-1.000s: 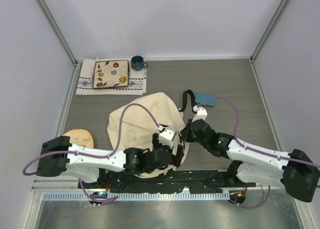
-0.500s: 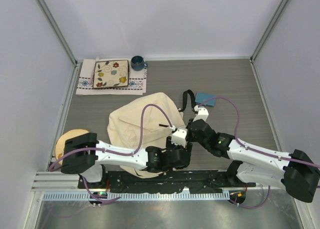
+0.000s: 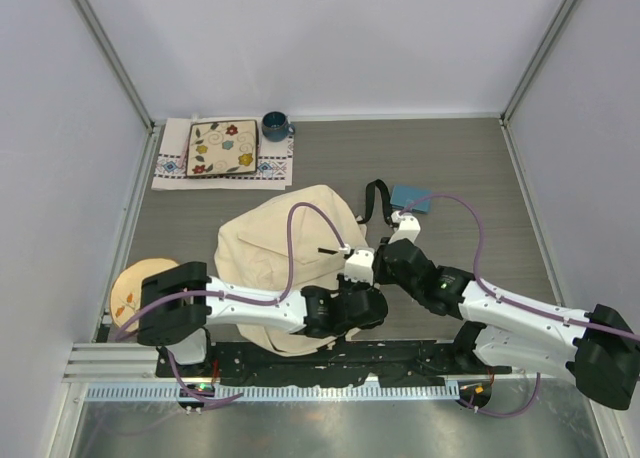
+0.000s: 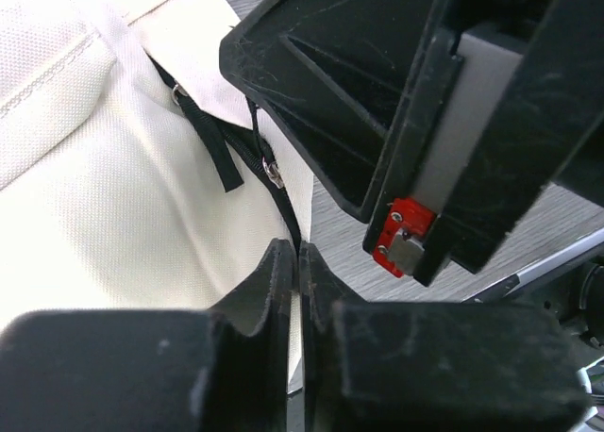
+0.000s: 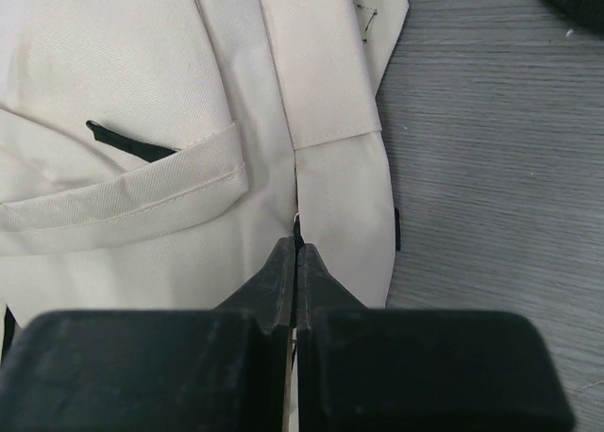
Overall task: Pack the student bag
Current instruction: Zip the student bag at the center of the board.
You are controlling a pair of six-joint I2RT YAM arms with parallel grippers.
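From above, the student bag (image 3: 285,243) lies slumped in the middle of the grey table (image 3: 460,158), its black strap (image 3: 375,196) trailing off its far right corner beside a small blue flat item (image 3: 410,198). The left gripper (image 3: 360,276) and right gripper (image 3: 380,263) meet at the bag's near right edge, almost touching each other. At the far left an embroidered cloth (image 3: 168,166) carries a floral mat (image 3: 222,148), with a blue mug (image 3: 275,128) just beside it; a round wooden plate (image 3: 135,281) sits at the near left, partly under the left arm. In the left wrist view the fingers (image 4: 274,281) are clenched tight, and the end of the bag's black zipper runs straight down into the pinch; the other arm's black housing (image 4: 359,92) fills the upper right. In the right wrist view the fingers (image 5: 283,272) are likewise pressed together, nipping the black pull of the bag's zipper. A stitched pocket flap (image 5: 142,196) with a black pull (image 5: 127,141) lies to the left, bare table to the right.
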